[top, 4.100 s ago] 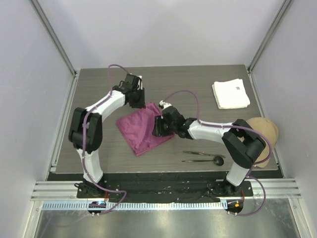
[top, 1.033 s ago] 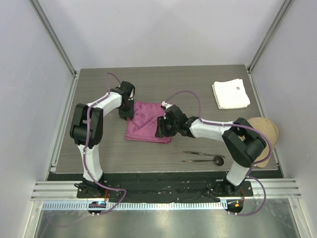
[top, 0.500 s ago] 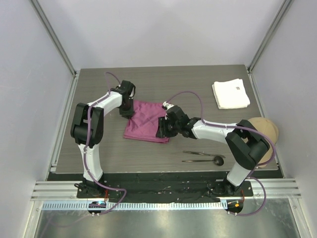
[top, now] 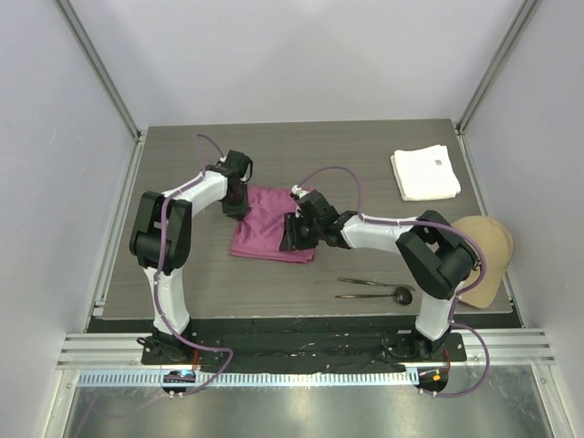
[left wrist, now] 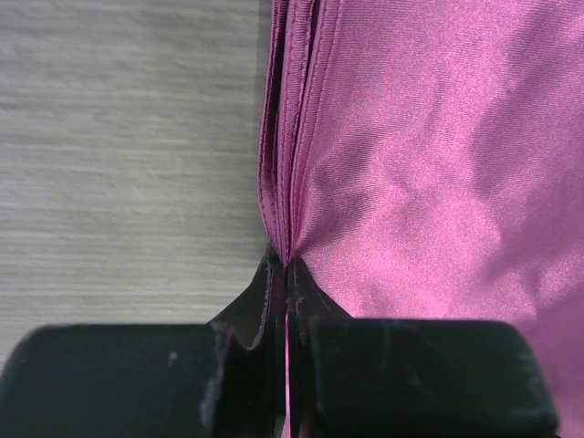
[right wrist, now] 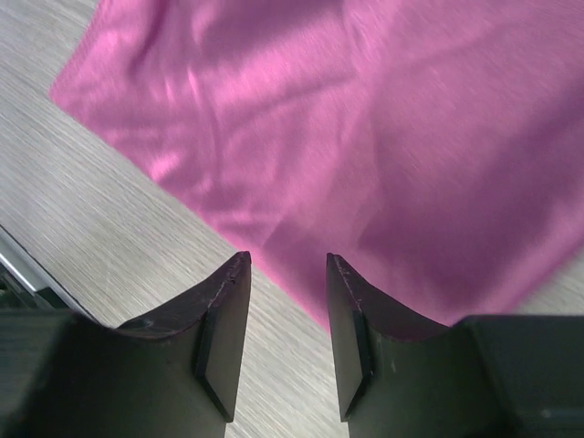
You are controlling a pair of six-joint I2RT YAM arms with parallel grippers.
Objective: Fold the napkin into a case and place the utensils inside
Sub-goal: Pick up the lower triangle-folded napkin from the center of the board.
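Observation:
The magenta-purple napkin [top: 266,224] lies folded in layers on the table, between the two arms. My left gripper [top: 237,206] is shut on the middle of its left edge; the left wrist view shows the stacked edges of the napkin [left wrist: 401,155] pinched at my left gripper [left wrist: 286,266]. My right gripper [top: 292,239] is open and empty at the napkin's front edge, near the right corner; in the right wrist view my right gripper [right wrist: 286,262] straddles the napkin's edge [right wrist: 365,137]. The two dark utensils lie side by side near the front: one thin piece [top: 363,283] and the spoon [top: 376,295].
A thicker white folded cloth [top: 425,172] lies at the back right. A tan cap [top: 485,246] sits off the table's right edge.
Over four seconds the napkin was turned and laid into a flatter folded rectangle. In the last second my right gripper shifted slightly left along its front edge; the left gripper moved a little too.

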